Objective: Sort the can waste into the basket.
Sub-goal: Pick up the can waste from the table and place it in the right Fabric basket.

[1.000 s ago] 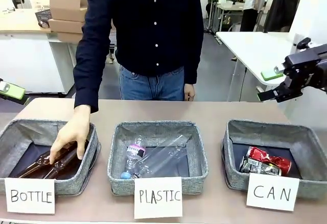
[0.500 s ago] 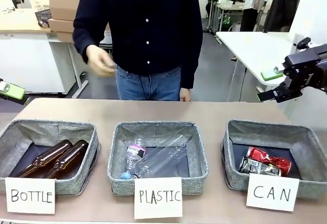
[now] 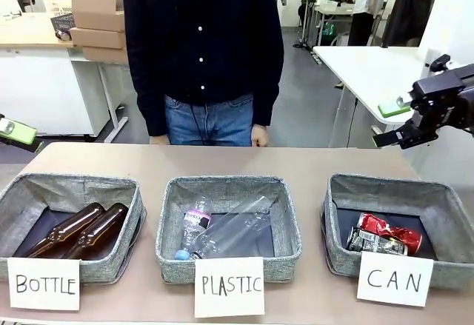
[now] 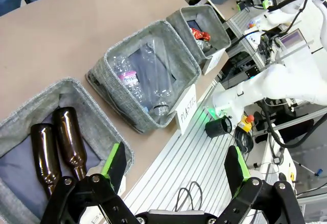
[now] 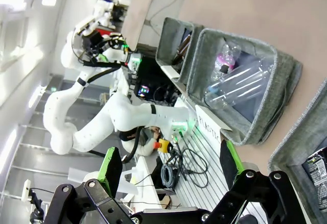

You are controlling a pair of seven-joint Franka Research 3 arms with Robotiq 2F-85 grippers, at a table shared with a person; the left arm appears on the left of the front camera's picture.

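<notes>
The grey CAN basket (image 3: 337, 192) stands at the table's front right, its white card (image 3: 395, 278) leaning on the near wall. Inside lie the red can (image 3: 389, 229) and, in front of it, the dark can (image 3: 376, 244). Well above the basket's far right corner hovers my right gripper (image 3: 389, 124), open and empty. My left gripper (image 3: 11, 134) shows only at the picture's far left edge, off the table. The left wrist view shows it (image 4: 174, 163) open, with the CAN basket (image 4: 184, 17) and red can (image 4: 200, 33) far off. The right wrist view shows my right gripper (image 5: 168, 163) open.
The BOTTLE basket (image 3: 74, 188) at the left holds two brown glass bottles (image 3: 89, 229). The PLASTIC basket (image 3: 226, 184) in the middle holds clear plastic bottles (image 3: 222, 229). A person (image 3: 204, 51) stands at the far edge, arms hanging down.
The person's hand has left the bottles in the BOTTLE basket, risen and dropped to the side. Neither arm has moved.
</notes>
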